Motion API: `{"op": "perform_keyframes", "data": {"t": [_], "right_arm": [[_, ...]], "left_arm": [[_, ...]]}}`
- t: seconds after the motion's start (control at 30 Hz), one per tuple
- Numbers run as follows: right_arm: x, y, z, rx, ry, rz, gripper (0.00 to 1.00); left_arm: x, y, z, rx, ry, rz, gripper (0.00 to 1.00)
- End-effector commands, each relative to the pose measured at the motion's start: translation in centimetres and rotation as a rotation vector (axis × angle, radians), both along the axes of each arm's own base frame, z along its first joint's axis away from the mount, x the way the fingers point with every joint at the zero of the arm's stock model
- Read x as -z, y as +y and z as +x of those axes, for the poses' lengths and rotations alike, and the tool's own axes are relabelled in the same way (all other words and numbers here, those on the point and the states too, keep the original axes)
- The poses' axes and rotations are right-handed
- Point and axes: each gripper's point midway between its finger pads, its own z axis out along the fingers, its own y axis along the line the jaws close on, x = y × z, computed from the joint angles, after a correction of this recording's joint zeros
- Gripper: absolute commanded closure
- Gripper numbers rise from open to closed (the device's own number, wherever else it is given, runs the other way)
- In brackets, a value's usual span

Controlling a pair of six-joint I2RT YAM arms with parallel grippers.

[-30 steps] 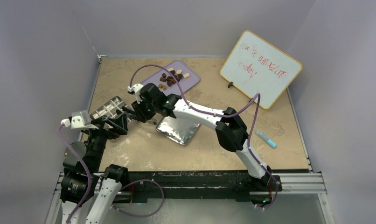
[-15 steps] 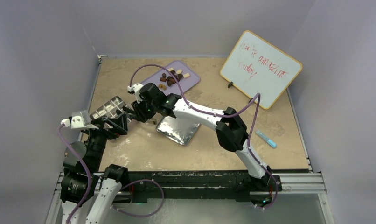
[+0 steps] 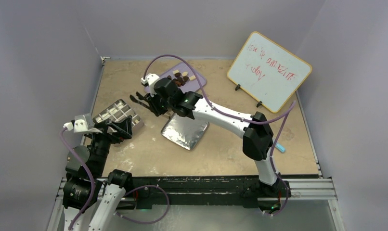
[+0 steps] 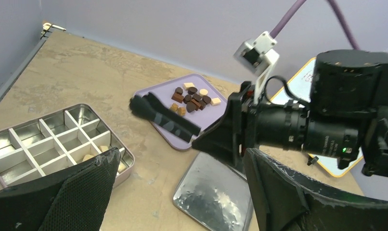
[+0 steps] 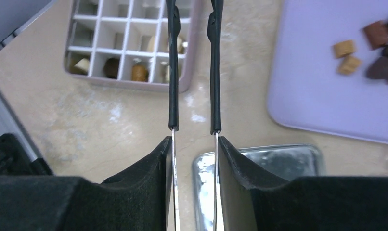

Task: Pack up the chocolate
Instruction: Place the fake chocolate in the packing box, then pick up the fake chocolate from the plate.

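chocolate [image 4: 192,98]: about thirteen lumps clustered on one lilac tray [image 4: 163,98]; about six more in one gridded tin [image 5: 134,83], some masked by tweezers [image 5: 173,72] | right gripper [image 5: 194,142]: pinching the tweezers, whose tips are cut off | left gripper [image 4: 180,159]: spread wide, empty, by the tin | one foil square [image 4: 211,192]

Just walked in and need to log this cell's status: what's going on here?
The right pincer is shut on black-tipped tweezers, raised near the divided tin. A few pieces sit in its compartments, while most of the chocolate lies on the lilac tray. Whether the tweezers carry a piece cannot be seen. The left pincer hangs open by the tin's near corner, holding nothing. The foil square lies beside the tin.
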Motion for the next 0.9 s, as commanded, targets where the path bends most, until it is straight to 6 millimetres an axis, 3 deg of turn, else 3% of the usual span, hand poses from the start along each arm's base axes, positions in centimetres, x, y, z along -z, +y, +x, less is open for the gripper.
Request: {"op": "perform_keyframes", "data": {"t": [0.0,0.23,0.4,0.6,0.87], "right_arm": [[-1.5,-3.8,4.0,0.155,-0.115,-0.061,0.63],[1.0,-9.0,7.7,0.301,-0.12,-0.162,0.64],[2.2,-10.8,9.4,0.343,-0.105,-0.183,0.64],[4.1,-10.9,10.7,0.343,-0.069,-0.204,0.63],[5.0,-10.8,11.3,0.352,-0.081,-0.223,0.64]], "left_arm": [[-0.3,-0.3,0.2,0.014,-0.014,-0.008,0.02],[-0.1,-0.4,0.3,0.015,-0.006,-0.005,0.02],[-0.1,-0.4,0.3,0.016,-0.004,-0.005,0.02],[0.1,-0.4,0.4,0.016,0.001,-0.003,0.02],[0.2,-0.5,0.5,0.022,0.006,-0.002,0.02]]}}
